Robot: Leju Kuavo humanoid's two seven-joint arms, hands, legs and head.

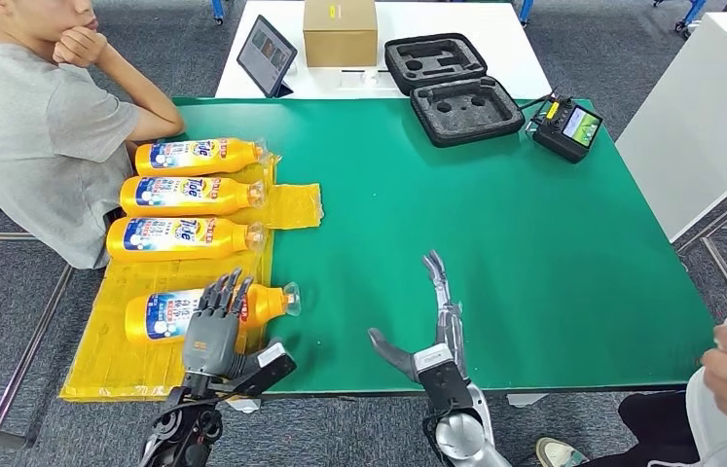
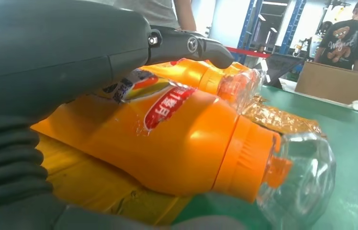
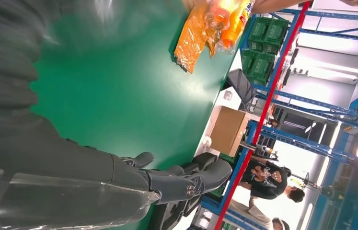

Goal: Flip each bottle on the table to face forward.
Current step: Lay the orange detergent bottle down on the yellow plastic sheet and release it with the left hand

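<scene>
Your left robot hand [image 1: 215,316] lies over the nearest bottle [image 1: 169,313], fingers spread across its label; a firm grip you can't confirm. It lies on the counter [image 1: 495,224]. Your right robot hand [image 1: 432,326] hovers wide, holding nothing.

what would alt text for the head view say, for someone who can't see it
The robot's left hand rests on the nearest of four orange detergent bottles lying in a row on yellow plastic at the left of a green table. Its right hand hovers open over bare green. A person sits at the far left corner.
</scene>
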